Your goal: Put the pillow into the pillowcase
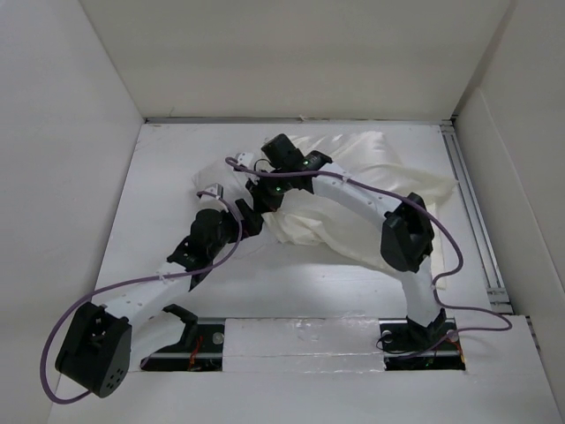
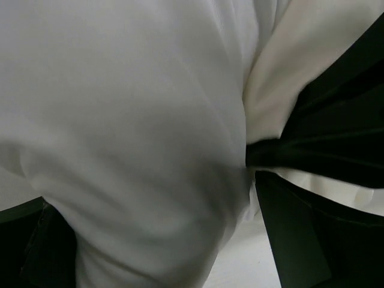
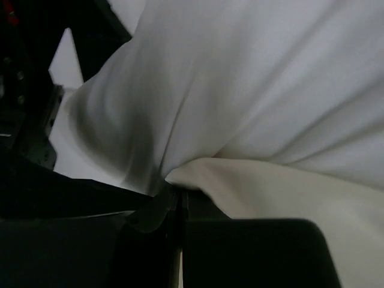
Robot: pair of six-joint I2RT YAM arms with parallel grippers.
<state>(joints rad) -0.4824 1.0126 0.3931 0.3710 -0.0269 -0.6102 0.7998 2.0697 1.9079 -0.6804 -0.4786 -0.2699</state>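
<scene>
Reaching in over the near edge of the table [image 1: 291, 283], both arms meet at a mound of fabric toward the back. The right gripper [image 3: 179, 207] is pressed together, pinching an edge of the pillowcase [image 3: 288, 198], probably to hold its mouth open. The left gripper [image 2: 162, 240] has its fingers set wide on either side of the pillow [image 2: 132, 132]. Whether they squeeze it cannot be told, but it looks placed to push the pillow inside. The pillow is plump, smooth and white, bulging against the thinner, creamier case. How far in it sits is hidden.
</scene>
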